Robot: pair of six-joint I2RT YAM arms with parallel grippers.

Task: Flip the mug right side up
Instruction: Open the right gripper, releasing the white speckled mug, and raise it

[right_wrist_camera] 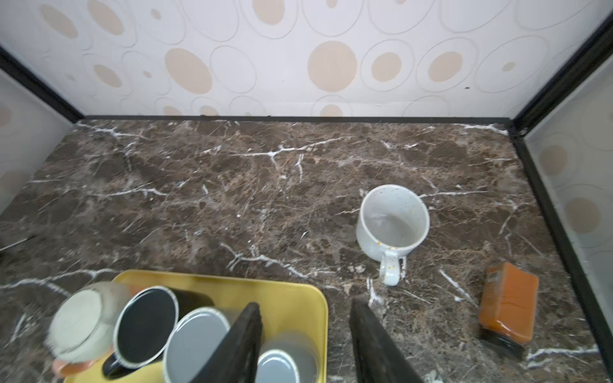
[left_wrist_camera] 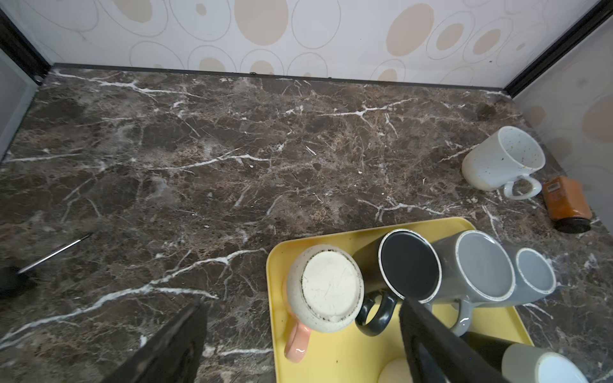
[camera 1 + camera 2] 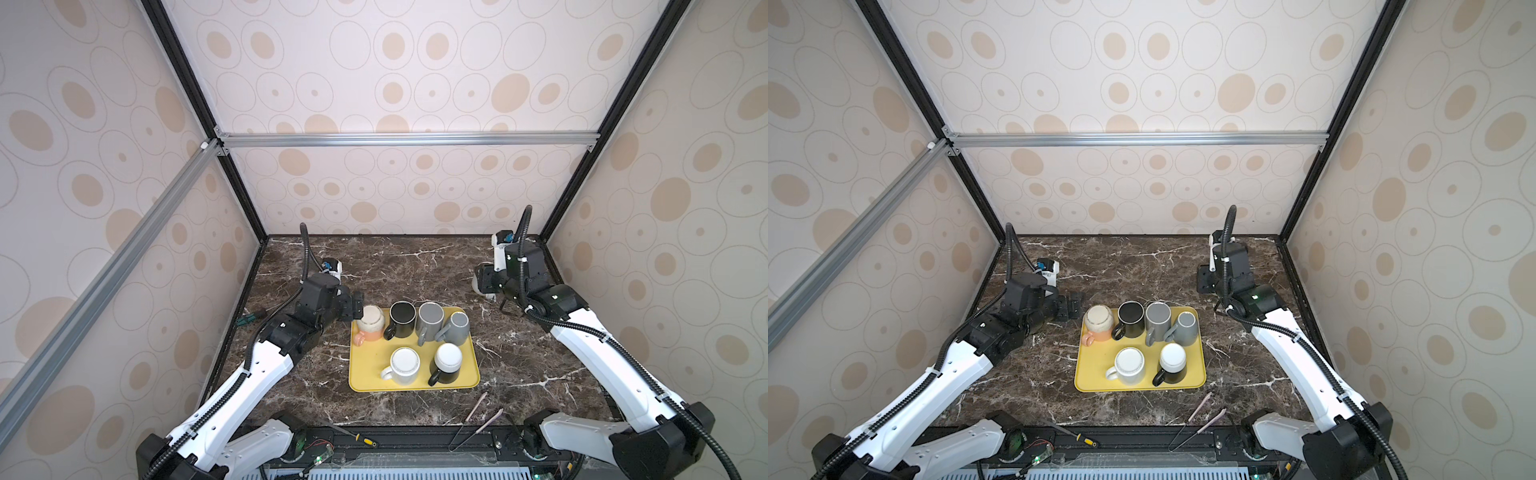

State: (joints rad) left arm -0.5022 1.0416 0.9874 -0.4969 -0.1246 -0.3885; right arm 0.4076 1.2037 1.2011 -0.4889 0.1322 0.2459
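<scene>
A yellow rectangular tray with rounded corners [image 3: 368, 370] sits low and centre in both top views on a dark brown, white-veined marble tabletop [image 3: 415, 266], walled in by cream wallpaper with tan ovals [image 3: 374, 62] and a silver aluminium crossbar [image 3: 407, 139]. Along the bottom edge lie a yellow-and-black-handled screwdriver [image 3: 361, 437] and long metal tongs with pinkish tips [image 3: 478, 428] — well apart. In both wrist views an orange spice jar with a black cap [image 1: 509, 300] lies on its side near a side wall.

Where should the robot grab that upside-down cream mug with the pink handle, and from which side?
Likely the rounded wall of the cream mug, from the left edge of the yellow tray, where the open left gripper is: the black mug crowds its right side and the pink handle points front-left.
</scene>
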